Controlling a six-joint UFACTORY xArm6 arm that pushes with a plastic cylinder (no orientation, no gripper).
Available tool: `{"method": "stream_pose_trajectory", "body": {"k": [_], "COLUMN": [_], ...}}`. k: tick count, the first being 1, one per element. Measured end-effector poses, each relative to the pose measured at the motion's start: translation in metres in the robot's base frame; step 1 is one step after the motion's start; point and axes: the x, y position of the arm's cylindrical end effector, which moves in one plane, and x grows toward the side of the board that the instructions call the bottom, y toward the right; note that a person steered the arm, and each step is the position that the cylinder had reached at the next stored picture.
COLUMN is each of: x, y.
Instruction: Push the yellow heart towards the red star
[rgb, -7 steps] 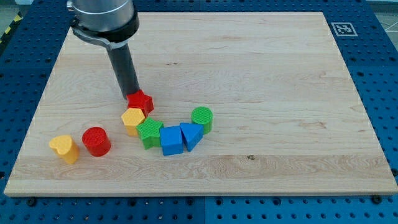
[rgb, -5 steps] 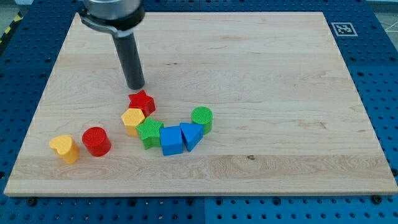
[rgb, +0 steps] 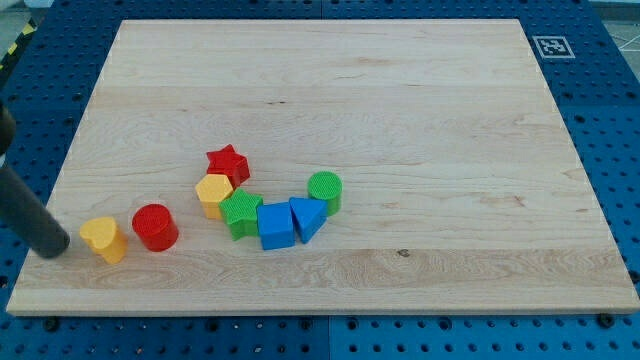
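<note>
One narrow gap separates my tip (rgb: 52, 250) from the yellow heart (rgb: 103, 238), which lies just to its right near the surface's (rgb: 420, 120) lower-left corner. The red star (rgb: 227, 163) sits further right and up. No claw exists.

Board (rgb: 400, 100): pale wood, visible grain, smooth matt finish. Blocks look like matt plastic; green cylinder (rgb: 325, 188) and red cylinder (rgb: 154, 225) show fine ribbed tops. Rod above my tip (rgb: 52, 252): dark, matt. Surround at 3 o'clock (rgb: 620, 120): blue perforated panel, slight sheen.
</note>
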Motion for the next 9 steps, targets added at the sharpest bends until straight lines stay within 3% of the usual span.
{"method": "stream_pose_trajectory", "body": {"k": [1,3,5,9], "x": [0.021,0.019,-0.002,0.006], "y": [0.026,0.073,0.07,0.014]}}
